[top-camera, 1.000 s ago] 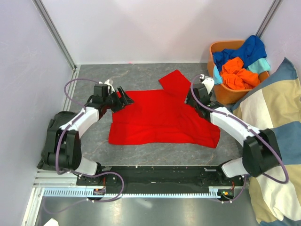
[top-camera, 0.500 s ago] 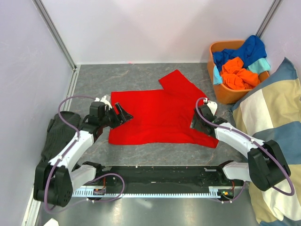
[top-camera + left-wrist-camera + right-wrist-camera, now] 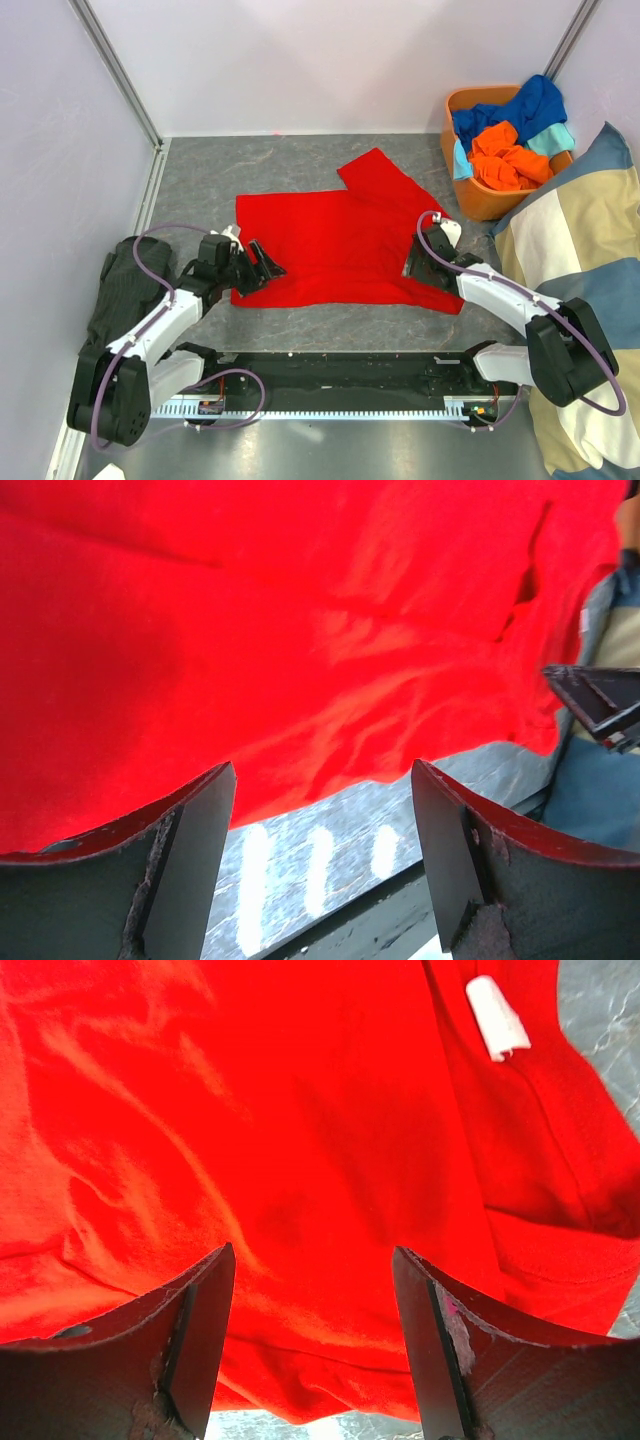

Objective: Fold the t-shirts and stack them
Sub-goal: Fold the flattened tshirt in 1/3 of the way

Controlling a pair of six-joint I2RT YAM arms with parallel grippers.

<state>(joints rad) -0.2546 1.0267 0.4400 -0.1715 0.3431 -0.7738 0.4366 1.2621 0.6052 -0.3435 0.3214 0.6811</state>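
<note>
On the red t-shirt [image 3: 300, 1110], an unreadable white tag [image 3: 497, 1017]; left pincer [image 3: 322, 772], right pincer [image 3: 313, 1255] wide.

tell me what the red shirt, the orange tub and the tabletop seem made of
Red shirt: soft knit fabric, likely cotton, matte; it creases and lies limp.
Orange tub: probably moulded plastic, smooth; its walls hold their shape.
Tabletop: grey stone-look surface with pale veining, possibly laminate or a mat; can't tell which.

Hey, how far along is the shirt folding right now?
Done: the red t-shirt is spread out, unfolded. In hand: the left gripper and right gripper hover open over its near corners, gripping nothing. Left: every fold, plus the other shirts heaped in the basket; a folded dark t-shirt at the left starts the stack.
</note>
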